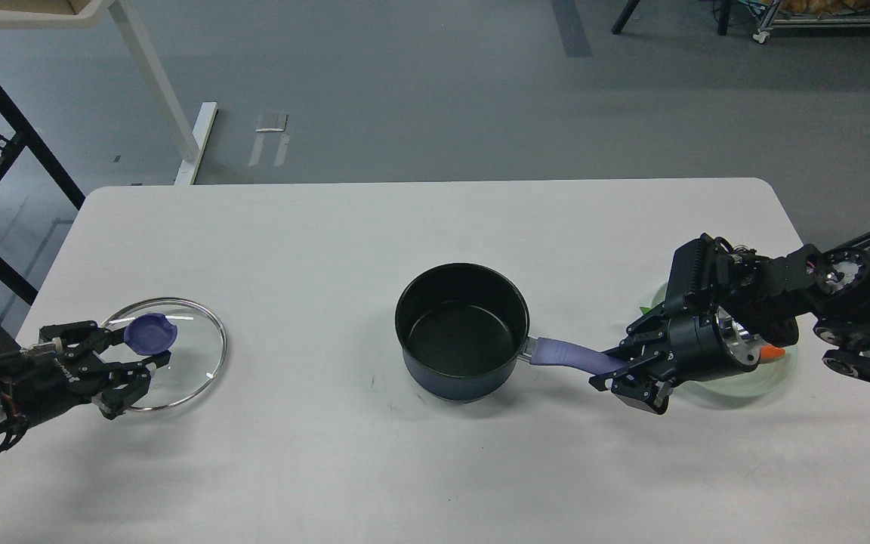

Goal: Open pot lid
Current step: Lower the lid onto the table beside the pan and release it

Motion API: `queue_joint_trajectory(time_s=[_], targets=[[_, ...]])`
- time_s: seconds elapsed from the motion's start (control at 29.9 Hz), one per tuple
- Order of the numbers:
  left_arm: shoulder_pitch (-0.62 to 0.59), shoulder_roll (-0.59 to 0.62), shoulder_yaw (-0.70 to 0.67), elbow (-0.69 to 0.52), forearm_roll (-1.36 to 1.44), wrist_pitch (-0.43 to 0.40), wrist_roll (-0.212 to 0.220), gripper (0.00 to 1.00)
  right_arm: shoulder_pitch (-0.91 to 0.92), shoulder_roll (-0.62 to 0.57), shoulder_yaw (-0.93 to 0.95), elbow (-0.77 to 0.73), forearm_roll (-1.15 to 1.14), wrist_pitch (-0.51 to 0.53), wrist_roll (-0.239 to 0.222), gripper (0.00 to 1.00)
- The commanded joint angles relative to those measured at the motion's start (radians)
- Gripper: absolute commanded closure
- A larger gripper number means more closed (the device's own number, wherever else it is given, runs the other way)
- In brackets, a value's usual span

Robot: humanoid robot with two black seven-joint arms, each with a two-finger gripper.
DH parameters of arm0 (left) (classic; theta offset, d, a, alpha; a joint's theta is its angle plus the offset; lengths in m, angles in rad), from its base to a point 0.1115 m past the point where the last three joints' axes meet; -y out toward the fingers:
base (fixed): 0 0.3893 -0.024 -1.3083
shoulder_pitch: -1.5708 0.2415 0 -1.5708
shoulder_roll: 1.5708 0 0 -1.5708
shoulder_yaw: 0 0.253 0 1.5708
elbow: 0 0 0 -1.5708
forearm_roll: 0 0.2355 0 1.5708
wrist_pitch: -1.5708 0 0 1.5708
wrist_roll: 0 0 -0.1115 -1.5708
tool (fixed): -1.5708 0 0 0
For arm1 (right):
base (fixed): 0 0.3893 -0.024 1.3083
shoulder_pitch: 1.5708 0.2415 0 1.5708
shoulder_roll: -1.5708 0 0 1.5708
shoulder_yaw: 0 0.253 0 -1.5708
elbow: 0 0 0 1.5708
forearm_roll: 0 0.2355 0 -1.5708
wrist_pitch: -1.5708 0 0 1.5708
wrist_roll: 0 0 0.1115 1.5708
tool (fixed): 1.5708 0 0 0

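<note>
The dark blue pot [462,329] stands uncovered at the middle of the white table [435,227], its purple handle [567,353] pointing right. My right gripper [620,368] is shut on the end of that handle. The glass lid [182,355] with its purple knob [149,334] is at the table's left edge, low over or on the surface. My left gripper [137,349] has its fingers on either side of the knob and appears shut on it.
A pale green plate [752,385] with an orange piece [773,351] on it lies under my right wrist near the right edge. A black frame and a white table leg stand on the floor at far left.
</note>
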Motion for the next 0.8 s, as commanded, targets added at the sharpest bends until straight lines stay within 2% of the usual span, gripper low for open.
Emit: queue_joint_trajectory(time_s=[0.0,0.13,0.3,0.47,0.57,0.7,0.77], targets=[[0.014,-0.001,-0.001,0.013,-0.001,0.0,0.0,0.54,0.0,0.0,0.0,0.0,0.0,0.0,0.0,0.7],[0.02,-0.001,-0.001,0.014,-0.001,0.0,0.0,0.48,0.0,0.0,0.001,0.0,0.0,0.0,0.0,0.7],[0.02,-0.001,-0.001,0.014,-0.001,0.0,0.0,0.19,0.0,0.002,0.001,0.0,0.0,0.0,0.0,0.7],[0.017,0.0,-0.001,0.005,-0.001,0.0,0.0,0.02,0.0,0.0,0.001,0.0,0.0,0.0,0.0,0.7],[0.014,0.019,-0.003,-0.021,-0.029,0.0,0.0,0.01,0.0,0.0,0.0,0.0,0.0,0.0,0.0,0.7],[0.009,0.106,-0.003,-0.149,-0.136,0.0,0.0,0.01,0.0,0.0,0.001,0.0,0.0,0.0,0.0,0.7],[-0.005,0.161,-0.009,-0.226,-0.19,-0.045,0.0,0.01,0.0,0.0,0.001,0.0,0.0,0.0,0.0,0.7]])
